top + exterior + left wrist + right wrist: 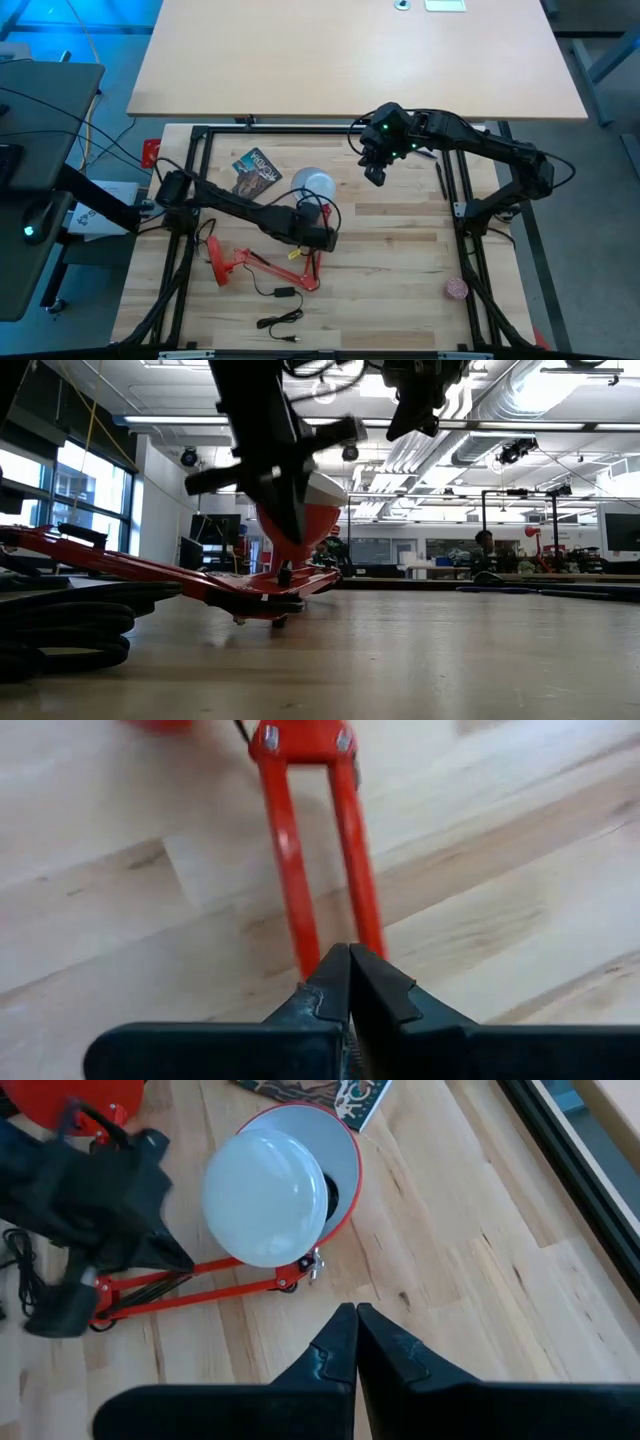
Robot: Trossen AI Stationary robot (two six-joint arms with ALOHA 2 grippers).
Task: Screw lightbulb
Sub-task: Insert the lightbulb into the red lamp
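High view: pale plank table, matte and grained. Red metal lamp lies there, smooth white lightbulb sitting in its round shade. Left gripper and right gripper are both closed, empty.

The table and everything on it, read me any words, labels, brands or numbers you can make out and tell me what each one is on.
Booklet beside the lamp shade: a printed cover with lettering, too small and blurred to read.
White paper at the table's left edge: any print is too small to read.
Nothing else carries readable text.
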